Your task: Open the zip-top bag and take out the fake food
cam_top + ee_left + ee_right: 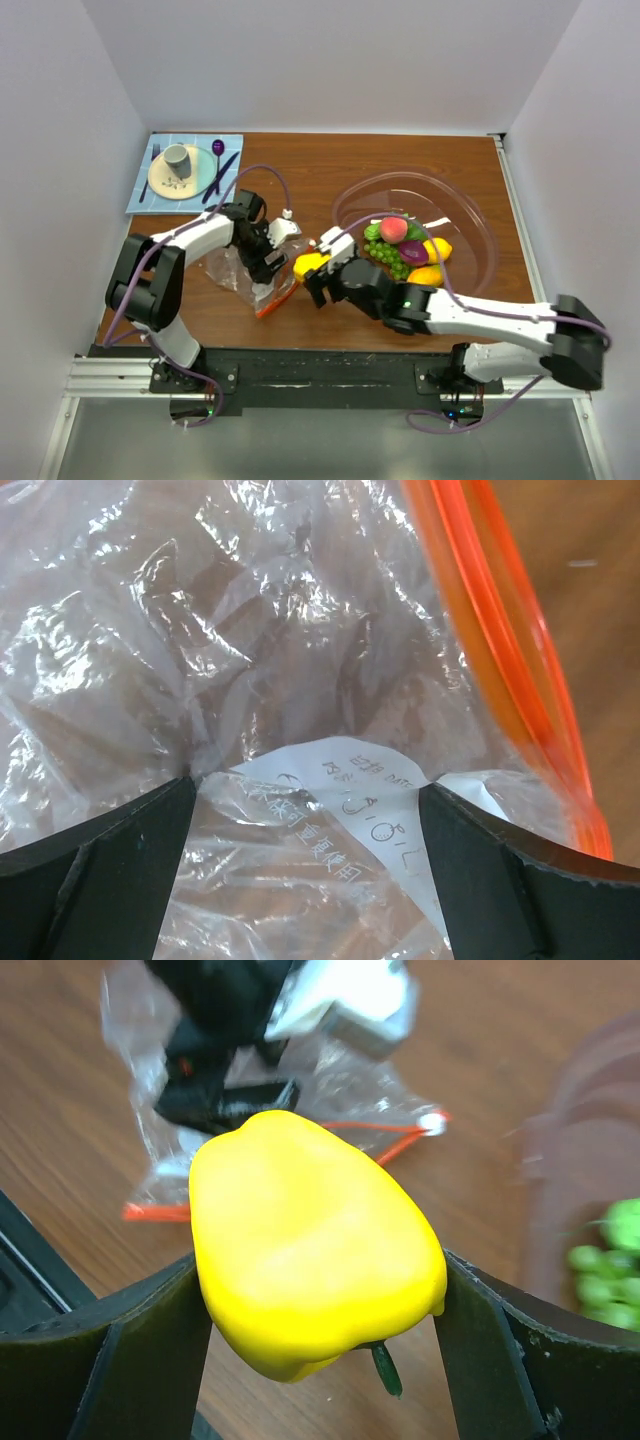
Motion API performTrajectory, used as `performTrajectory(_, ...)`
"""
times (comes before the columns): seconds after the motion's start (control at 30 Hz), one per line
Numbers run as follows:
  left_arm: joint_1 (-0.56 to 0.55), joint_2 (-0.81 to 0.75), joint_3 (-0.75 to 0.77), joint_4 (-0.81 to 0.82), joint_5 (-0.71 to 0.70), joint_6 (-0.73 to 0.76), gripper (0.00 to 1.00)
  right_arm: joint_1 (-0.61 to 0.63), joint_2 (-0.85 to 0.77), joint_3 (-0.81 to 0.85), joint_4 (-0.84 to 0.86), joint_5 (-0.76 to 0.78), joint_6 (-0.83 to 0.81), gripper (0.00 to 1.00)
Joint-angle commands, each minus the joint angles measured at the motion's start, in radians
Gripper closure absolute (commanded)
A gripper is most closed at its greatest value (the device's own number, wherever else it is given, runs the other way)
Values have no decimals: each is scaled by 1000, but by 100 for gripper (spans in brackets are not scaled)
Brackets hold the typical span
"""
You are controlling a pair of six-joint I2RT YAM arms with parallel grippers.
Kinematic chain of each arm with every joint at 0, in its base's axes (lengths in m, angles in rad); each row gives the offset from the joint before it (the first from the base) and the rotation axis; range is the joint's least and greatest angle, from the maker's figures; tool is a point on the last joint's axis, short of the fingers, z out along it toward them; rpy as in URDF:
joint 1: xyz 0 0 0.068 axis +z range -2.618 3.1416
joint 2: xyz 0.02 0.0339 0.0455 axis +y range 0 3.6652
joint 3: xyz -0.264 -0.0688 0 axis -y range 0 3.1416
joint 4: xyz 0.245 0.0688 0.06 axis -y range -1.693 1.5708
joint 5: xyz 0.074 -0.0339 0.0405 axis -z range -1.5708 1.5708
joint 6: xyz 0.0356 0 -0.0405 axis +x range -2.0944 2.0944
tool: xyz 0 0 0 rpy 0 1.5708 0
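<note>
The right pincer (312, 272) is clenched on a yellow pepper (310, 264), 1 piece of the fake food. In the right wrist view the pepper (310, 1250) fills the space between the 2 black fingers (110, 1350), and both of them touch its sides. Its short green stem points downward. The pepper is held above the worktop (330, 165), between the zip-top bag (238, 272) and the clear bowl (472, 218), and it is outside of the bag.

The bag lies crumpled on the worktop just left of the right pincer, with its orange-red zip strip (270, 303) on the side toward the bowl. The left pincer (268, 262) is down on the bag. In the left wrist view the wrinkled plastic (250, 630) and a white printed label (370, 800) stretch across the gap between its fingers (100, 870), and the zip strip (500, 630) runs along the right side. The fingers stand apart, and they do not squeeze the plastic.

In the bowl, to the right, lie the other pieces: a pink peach (392, 229), green grapes (384, 252), a purple piece (412, 250), a yellow piece (438, 248) and an orange piece (425, 275).

At the far left corner a grey cup (176, 157) stands on a round plate (190, 183).
</note>
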Motion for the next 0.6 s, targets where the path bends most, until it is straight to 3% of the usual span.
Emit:
performTrajectory(0.0, 57, 23, 71, 47, 18, -72, 0, -73, -150, -1, -165, 135, 23, 87)
performTrajectory(0.13, 58, -19, 219, 8, 144, -131, 0, -315, -154, 65, -258, 147, 70, 83)
performTrajectory(0.23, 40, -46, 346, -86, 190, -138, 0, -377, -113, 125, -308, 170, 80, 79)
performTrajectory(0.27, 32, -57, 367, -119, 195, -140, 0, -382, -107, 136, -314, 169, 80, 59)
performTrajectory(0.33, 31, -101, 406, -138, 199, -157, 0, -389, -84, 160, -331, 175, 86, 35)
performTrajectory(0.37, 31, -118, 413, -153, 209, -161, 0, -391, -76, 171, -343, 186, 95, 10)
performTrajectory(0.4, 31, -151, 417, -164, 213, -163, 0, -389, -67, 186, -365, 196, 101, 1)
performTrajectory(0.57, 31, -241, 404, -201, 230, -161, 0, -389, -79, 238, -438, 221, 124, 1)
